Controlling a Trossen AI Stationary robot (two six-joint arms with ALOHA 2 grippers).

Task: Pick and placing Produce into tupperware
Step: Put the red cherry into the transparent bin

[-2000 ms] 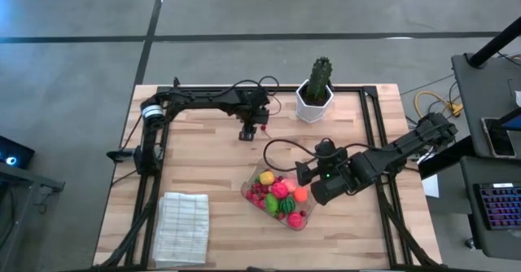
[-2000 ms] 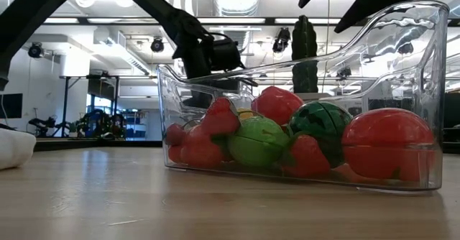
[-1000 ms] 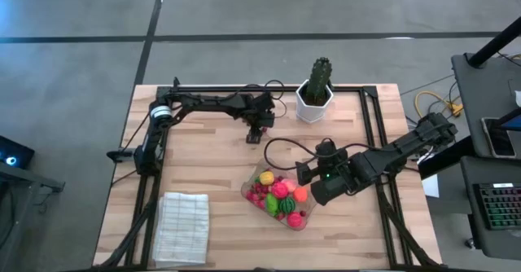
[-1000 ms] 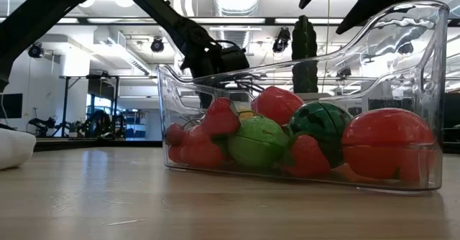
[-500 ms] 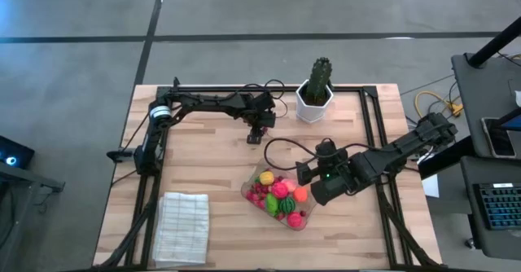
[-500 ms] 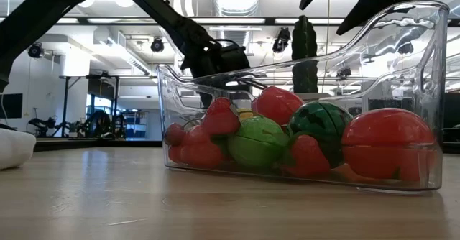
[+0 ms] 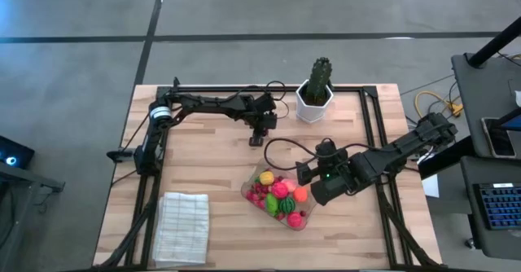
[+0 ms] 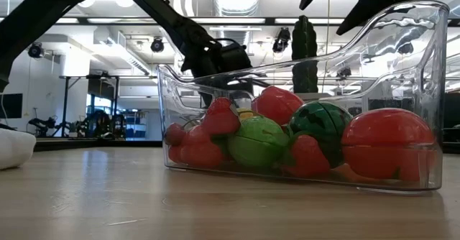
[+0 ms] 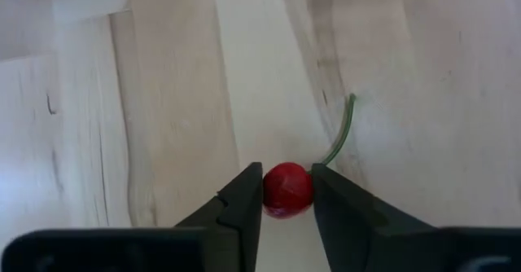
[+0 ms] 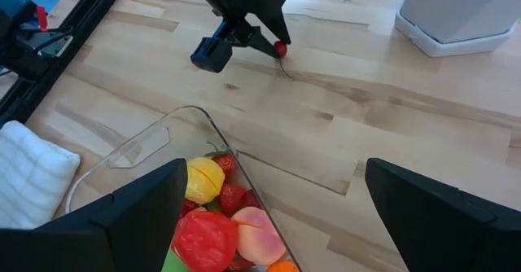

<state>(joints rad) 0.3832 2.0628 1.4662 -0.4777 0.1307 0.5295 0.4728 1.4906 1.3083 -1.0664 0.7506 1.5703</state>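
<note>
A small red cherry point(image 9: 286, 189) with a green stem point(image 9: 340, 133) lies on the wood at the table's far middle, and my left gripper point(image 7: 257, 139) is shut on it. The same cherry point(image 10: 280, 49) shows in the right wrist view at the left gripper's tip. The clear tupperware point(image 7: 245, 190) stands near the table's middle, its wall point(image 8: 402, 31) close to the low camera, holding several produce pieces: red, green, yellow, pink and orange. My right gripper point(image 7: 308, 185) hovers open above the tupperware's right end. My left gripper pinches the cherry's round body point(image 9: 277, 192) between its two fingers, one on each side. The fingers slant down steeply from the table's left. The cherry sits at the table top and its stem trails away over the wood.
A cactus in a white pot point(image 7: 315, 93) stands at the far edge, just right of the left gripper. A white ribbed cloth point(image 7: 181, 225) lies at the near left corner. Black frame rails point(image 7: 370, 125) run along the table's sides. Bare wood lies between cherry and tupperware.
My left gripper has moved right and a little down to the cherry, tipped a little, and its fingers have closed in on the cherry. The cherry has not left the table. My right gripper has kept still.
</note>
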